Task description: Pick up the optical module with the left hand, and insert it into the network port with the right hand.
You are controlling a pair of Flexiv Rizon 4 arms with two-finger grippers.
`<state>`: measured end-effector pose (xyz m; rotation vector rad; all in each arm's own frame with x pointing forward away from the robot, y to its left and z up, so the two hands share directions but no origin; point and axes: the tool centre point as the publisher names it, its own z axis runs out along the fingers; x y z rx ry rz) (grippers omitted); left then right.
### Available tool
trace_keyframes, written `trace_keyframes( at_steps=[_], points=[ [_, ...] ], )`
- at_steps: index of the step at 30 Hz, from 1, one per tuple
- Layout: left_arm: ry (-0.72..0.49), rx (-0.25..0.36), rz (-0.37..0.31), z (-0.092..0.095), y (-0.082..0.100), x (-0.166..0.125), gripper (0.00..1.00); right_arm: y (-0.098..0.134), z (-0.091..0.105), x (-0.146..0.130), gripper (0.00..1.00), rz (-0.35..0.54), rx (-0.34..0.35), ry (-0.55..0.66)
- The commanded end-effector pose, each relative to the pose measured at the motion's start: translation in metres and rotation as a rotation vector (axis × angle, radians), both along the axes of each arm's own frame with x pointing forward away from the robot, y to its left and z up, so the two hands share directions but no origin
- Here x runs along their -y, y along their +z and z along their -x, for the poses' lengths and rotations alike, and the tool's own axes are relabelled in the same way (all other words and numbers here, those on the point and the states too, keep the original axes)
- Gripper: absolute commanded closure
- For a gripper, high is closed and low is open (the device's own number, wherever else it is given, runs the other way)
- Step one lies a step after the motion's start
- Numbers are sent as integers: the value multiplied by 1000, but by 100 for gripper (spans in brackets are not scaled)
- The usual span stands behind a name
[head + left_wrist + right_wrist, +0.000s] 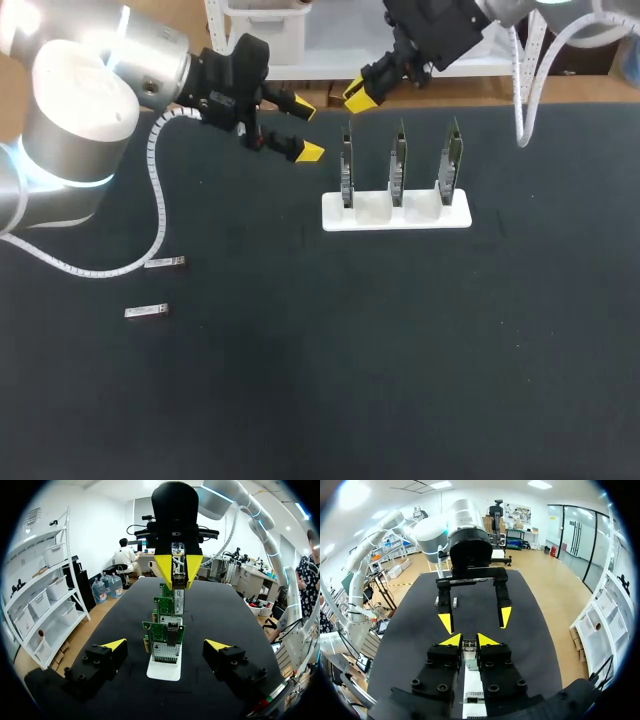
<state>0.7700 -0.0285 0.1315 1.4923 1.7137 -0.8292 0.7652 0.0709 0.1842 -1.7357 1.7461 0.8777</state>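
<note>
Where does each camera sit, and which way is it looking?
Head view: above and behind the robot, looking down on the table; both arms show, with left gripper and right gripper.
Left wrist view: on the left wrist, looking past the open left gripper at the network cards and the right gripper.
Right wrist view: on the right wrist, above the white stand, facing the left gripper.
Shared: the wrist views face each other.
</note>
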Motion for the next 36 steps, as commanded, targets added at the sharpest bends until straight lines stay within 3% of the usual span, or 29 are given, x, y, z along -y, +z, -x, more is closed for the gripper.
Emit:
trace_keyframes(
  at_steps=[1, 36],
  points=[
    [-2, -2, -2, -2, 0, 0, 0, -1, -6, -4, 100, 5, -5, 2],
    [-2, -2, -2, -2, 0, 0, 0, -9, -6, -11, 100, 52, -5, 15]
  ],
)
